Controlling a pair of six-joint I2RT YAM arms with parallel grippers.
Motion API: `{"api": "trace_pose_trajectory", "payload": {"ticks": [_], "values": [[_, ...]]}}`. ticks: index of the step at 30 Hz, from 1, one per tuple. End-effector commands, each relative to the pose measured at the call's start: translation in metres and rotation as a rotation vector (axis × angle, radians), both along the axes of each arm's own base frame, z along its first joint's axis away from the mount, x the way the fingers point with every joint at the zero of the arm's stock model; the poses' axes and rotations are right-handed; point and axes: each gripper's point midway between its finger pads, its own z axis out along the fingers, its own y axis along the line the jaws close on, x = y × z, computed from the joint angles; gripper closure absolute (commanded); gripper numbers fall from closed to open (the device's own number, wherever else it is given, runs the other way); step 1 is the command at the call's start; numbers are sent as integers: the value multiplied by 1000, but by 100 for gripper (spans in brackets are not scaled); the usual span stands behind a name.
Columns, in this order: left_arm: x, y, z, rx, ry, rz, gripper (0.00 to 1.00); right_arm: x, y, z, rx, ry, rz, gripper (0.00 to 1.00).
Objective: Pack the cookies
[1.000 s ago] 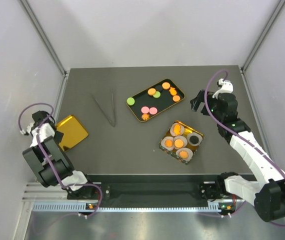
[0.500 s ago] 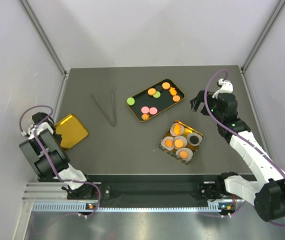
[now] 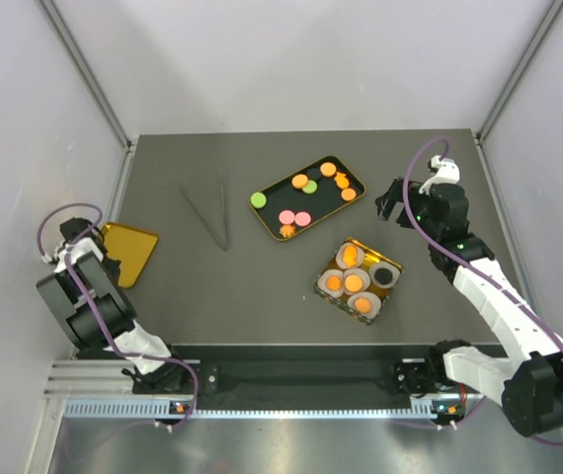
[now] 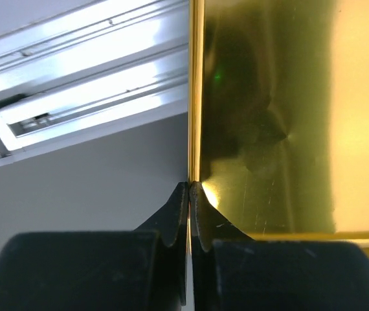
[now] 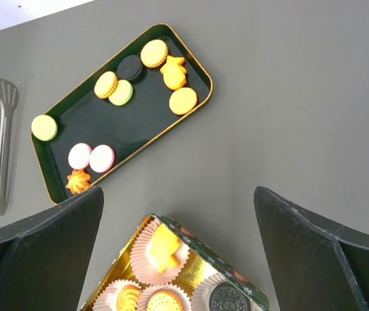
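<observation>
The left gripper [image 4: 190, 188] is clamped tight on the edge of the gold lid [image 4: 281, 116], its fingertips pressed together with the thin rim between them, at the left side of the tabletop [image 3: 183, 286]. The right gripper [image 5: 177, 194] is spread wide and holds nothing; it hangs above the tabletop to the right of the tray [image 5: 107, 123] and behind the box [image 5: 191, 272], touching neither. Loose cookies [image 5: 183, 100] lie in the dark tray: orange, green, pink and one black. More cookies sit in white cups [image 5: 165, 249] inside the box. Tongs [image 5: 0, 142] lie left of the tray
</observation>
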Motion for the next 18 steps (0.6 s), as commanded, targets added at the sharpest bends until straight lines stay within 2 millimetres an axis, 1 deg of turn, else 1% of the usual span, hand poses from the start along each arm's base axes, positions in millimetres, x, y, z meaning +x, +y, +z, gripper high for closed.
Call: {"api": "trace_pose_trajectory", "payload": {"ticks": [1, 5, 6, 8, 9, 11, 12, 15, 18], "values": [[17, -4, 17, -29, -73, -41, 100, 7, -2, 20, 10, -55, 0, 0], [31, -17, 38, -44, -167, -84, 100, 8, 1, 20, 13, -56, 14, 0], [33, -19, 46, -31, -187, -92, 100, 8, 1, 21, 15, -57, 15, 0], [39, -27, 56, -21, -214, -124, 100, 9, 1, 20, 12, -58, 14, 0], [44, -33, 66, -8, -235, -145, 100, 7, 6, 21, 24, -58, 42, 0], [48, -39, 75, 1, -260, -163, 100, 7, 9, 18, 25, -49, 58, 0], [51, -44, 84, 5, -285, -184, 100, 7, 12, 18, 30, -48, 71, 0], [56, -52, 101, 25, -327, -211, 100, 8, 15, 15, 32, -36, 92, 0], [58, -59, 114, 38, -361, -245, 100, 7, 22, 17, 41, -43, 130, 0]]}}
